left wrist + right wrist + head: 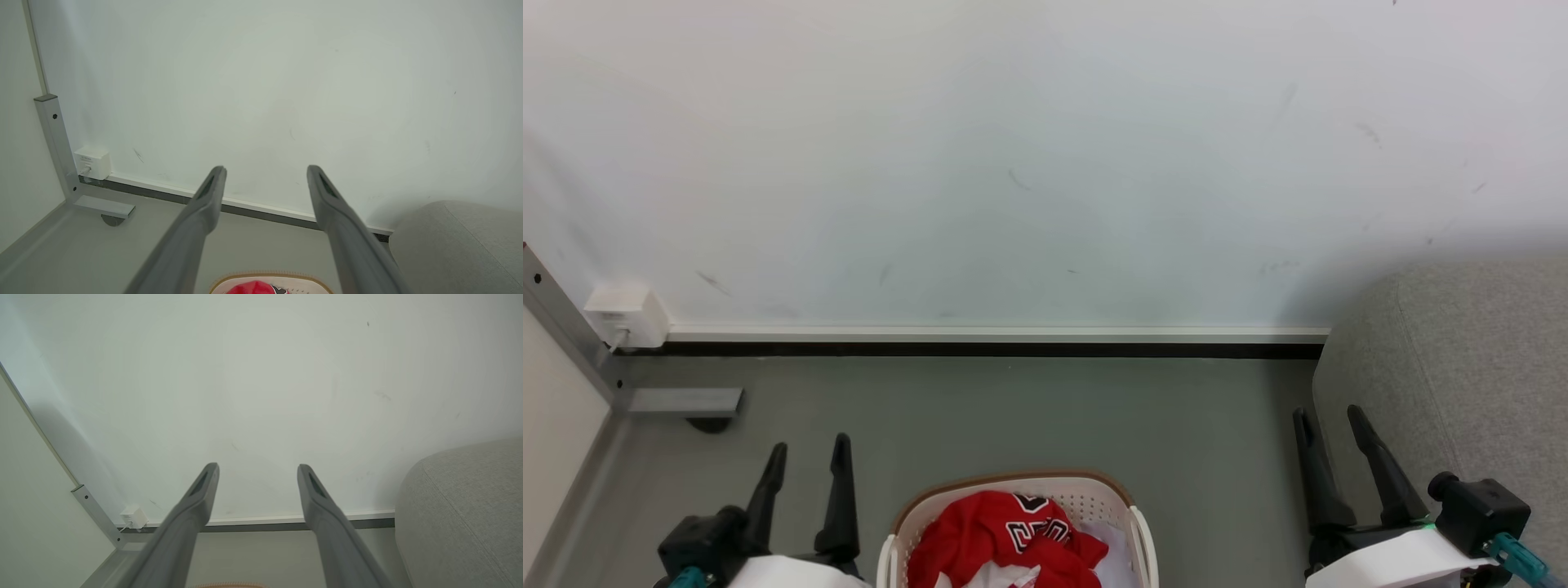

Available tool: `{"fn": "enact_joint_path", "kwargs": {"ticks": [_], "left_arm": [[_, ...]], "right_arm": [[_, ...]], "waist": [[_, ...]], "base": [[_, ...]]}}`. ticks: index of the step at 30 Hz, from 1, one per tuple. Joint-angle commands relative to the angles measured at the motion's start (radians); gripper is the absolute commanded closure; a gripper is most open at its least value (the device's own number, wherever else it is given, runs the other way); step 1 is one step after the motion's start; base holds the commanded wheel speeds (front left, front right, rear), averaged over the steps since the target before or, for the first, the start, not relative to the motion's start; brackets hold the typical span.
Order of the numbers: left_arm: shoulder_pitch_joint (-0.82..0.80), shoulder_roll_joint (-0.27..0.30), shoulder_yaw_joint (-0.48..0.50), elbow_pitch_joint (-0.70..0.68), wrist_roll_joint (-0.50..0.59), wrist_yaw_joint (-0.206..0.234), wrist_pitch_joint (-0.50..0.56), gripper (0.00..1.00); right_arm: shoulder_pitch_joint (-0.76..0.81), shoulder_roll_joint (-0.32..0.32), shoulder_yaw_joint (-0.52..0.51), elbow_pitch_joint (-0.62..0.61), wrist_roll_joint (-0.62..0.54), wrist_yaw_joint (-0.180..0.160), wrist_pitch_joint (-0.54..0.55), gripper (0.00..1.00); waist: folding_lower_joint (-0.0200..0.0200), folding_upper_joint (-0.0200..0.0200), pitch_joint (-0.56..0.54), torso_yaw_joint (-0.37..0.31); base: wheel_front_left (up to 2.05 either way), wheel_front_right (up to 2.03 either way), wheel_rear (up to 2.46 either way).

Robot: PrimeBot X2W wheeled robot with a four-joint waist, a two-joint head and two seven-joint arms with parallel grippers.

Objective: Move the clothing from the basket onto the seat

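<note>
The red clothing [1001, 535] with black-and-white lettering lies bunched in the white basket [1094, 494], which sits at the bottom centre of the head view with its brown rim toward the wall. A sliver of the clothing [253, 288] and the basket rim [302, 279] shows in the left wrist view. The grey seat [1470, 384] fills the right side. My left gripper [809, 453] hangs open to the left of the basket, holding nothing. Between the basket and the seat, my right gripper [1331, 420] is open and empty too. Both point toward the wall.
A pale wall [1045, 163] with a white and black skirting strip [988, 339] stands ahead. A white socket box [625, 314] and a grey metal frame post [564, 322] with a foot [686, 402] stand at the left. Grey floor [1029, 416] lies between basket and wall.
</note>
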Motion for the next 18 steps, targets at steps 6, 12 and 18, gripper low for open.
{"fn": "enact_joint_path", "kwargs": {"ticks": [6,12,18], "left_arm": [[0.000,0.011,-0.005,0.004,0.077,0.008,-0.020,0.00],[0.001,0.012,-0.009,0.006,0.120,0.010,-0.034,0.00],[0.001,0.011,-0.011,0.010,0.161,0.011,-0.046,0.00]], "right_arm": [[-0.017,0.001,0.009,0.004,-0.057,-0.002,-0.022,0.00],[-0.022,0.002,0.020,0.010,-0.097,-0.002,-0.034,0.00],[-0.026,0.002,0.030,0.013,-0.128,-0.002,-0.045,0.00]], "waist": [[0.0000,0.0000,-0.004,0.000],[0.0000,0.0000,-0.006,-0.001],[0.0000,0.0000,-0.008,-0.003]], "base": [[0.00,0.00,0.00],[0.00,0.00,0.00],[0.00,0.00,0.00]]}}
